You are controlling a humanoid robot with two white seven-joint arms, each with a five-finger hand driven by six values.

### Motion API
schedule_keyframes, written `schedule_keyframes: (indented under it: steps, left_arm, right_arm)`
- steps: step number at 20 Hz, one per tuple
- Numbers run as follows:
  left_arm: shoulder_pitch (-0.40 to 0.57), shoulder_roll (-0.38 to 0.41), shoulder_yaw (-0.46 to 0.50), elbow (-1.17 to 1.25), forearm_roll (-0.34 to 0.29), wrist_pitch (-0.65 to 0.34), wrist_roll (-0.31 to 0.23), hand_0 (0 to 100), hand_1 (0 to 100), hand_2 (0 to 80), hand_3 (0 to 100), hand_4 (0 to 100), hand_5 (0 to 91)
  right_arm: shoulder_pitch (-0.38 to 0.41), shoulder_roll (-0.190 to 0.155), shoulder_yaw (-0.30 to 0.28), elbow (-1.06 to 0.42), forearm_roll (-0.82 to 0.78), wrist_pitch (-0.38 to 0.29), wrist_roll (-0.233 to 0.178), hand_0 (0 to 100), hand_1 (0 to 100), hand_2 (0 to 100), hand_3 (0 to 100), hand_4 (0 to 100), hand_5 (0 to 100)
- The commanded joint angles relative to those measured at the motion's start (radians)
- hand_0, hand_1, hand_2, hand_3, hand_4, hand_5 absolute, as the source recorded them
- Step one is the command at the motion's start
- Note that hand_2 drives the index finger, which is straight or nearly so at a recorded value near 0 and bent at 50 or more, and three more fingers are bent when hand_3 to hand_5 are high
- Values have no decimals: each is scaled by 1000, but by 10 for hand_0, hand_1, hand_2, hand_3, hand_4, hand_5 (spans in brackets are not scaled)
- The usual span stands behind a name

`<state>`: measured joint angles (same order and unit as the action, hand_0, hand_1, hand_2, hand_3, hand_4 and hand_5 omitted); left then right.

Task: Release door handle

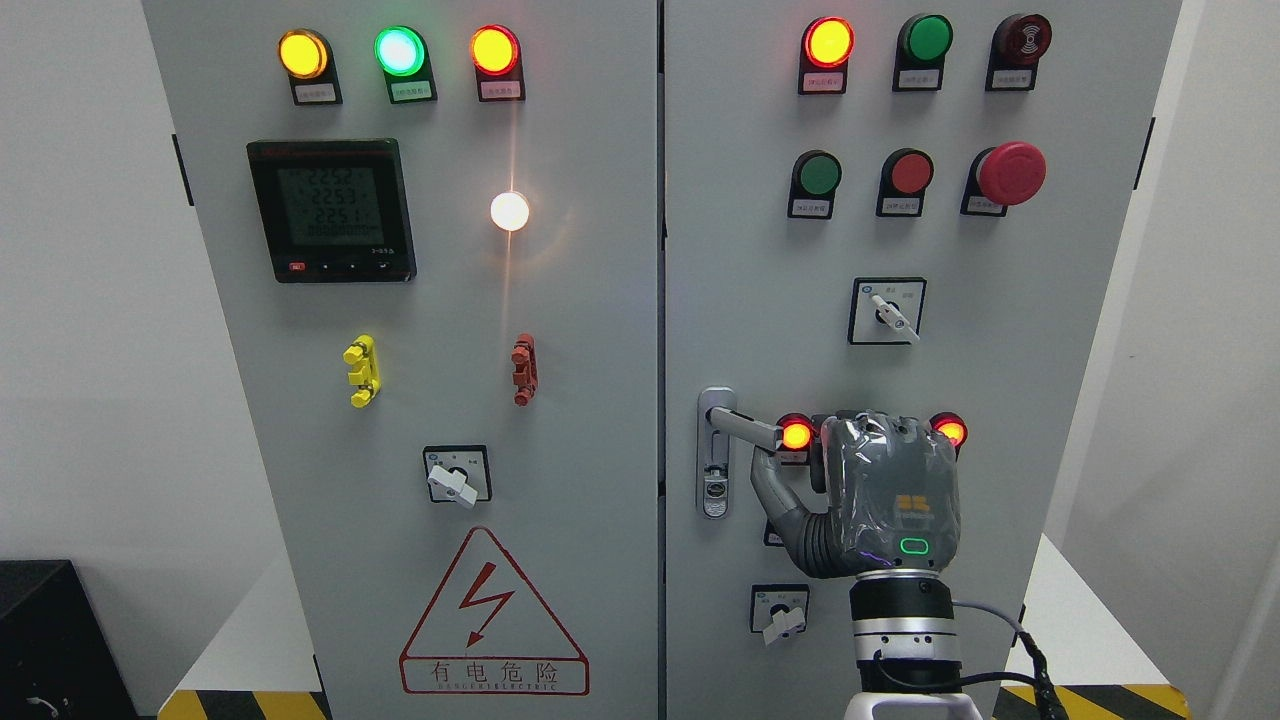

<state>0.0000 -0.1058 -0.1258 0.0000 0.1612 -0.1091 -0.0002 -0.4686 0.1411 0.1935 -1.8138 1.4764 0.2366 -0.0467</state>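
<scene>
The right hand (885, 495) shows only its back, so its fingers and whatever they touch on the cabinet door (1000, 400) are hidden. Its arm is cut off at the bottom edge. The button labels (820, 207) are too small to read.

The right hand (885, 495) is dark grey, its back wrapped in a clear, glossy film that catches the light in creases. On the back sits a small orange square mark split into four blocks, and just below that mark glows a green ring-shaped light. Below the light comes a black wrist collar, then a bright silver ring, then a white forearm shell at the bottom edge. The thumb, left of the mark, shows ribbed grey joints. A grey cable loops out from the collar's right side.
</scene>
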Motion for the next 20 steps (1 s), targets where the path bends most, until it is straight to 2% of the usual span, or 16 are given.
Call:
schedule_keyframes:
  steps: [1, 20]
  left_arm:
    - [-26, 0, 0, 29, 0, 0, 0, 120, 556, 0, 0, 0, 0]
    - [-26, 0, 0, 29, 0, 0, 0, 120, 556, 0, 0, 0, 0]
  right_arm:
    - [-2, 0, 0, -1, -1, 0, -2, 484, 359, 943, 1000, 1000, 1000]
    - [18, 0, 0, -12, -2, -2, -5, 510, 366, 935, 1000, 997, 1000]
